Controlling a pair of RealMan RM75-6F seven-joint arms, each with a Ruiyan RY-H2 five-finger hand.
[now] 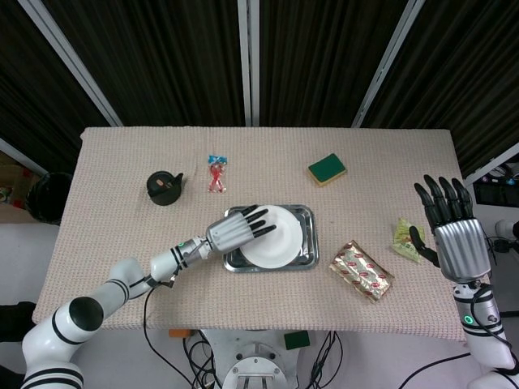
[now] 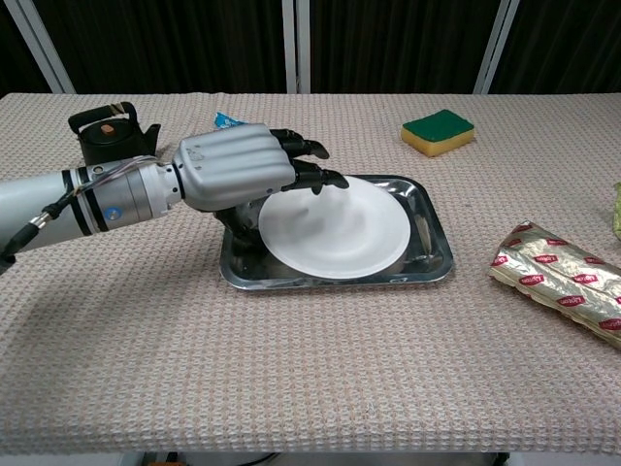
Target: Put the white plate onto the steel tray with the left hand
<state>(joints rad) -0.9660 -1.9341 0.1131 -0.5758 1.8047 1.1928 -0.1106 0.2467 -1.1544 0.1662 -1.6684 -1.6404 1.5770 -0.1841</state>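
On one steel tray (image 2: 430, 260), one white plate (image 2: 335, 233), left hand (image 2: 243, 175) fingers spread above it, holding nothing, right hand (image 1: 451, 235) open.

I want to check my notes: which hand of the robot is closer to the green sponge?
Left. The left hand is at the white plate on the steel tray, diagonally below-left of the green sponge. The right hand is raised at the table's far right edge, farther from the sponge.

The left hand (image 1: 237, 229) reaches over the white plate (image 1: 272, 237) lying in the steel tray (image 1: 306, 237). The right hand (image 1: 451, 228) is raised, fingers spread.
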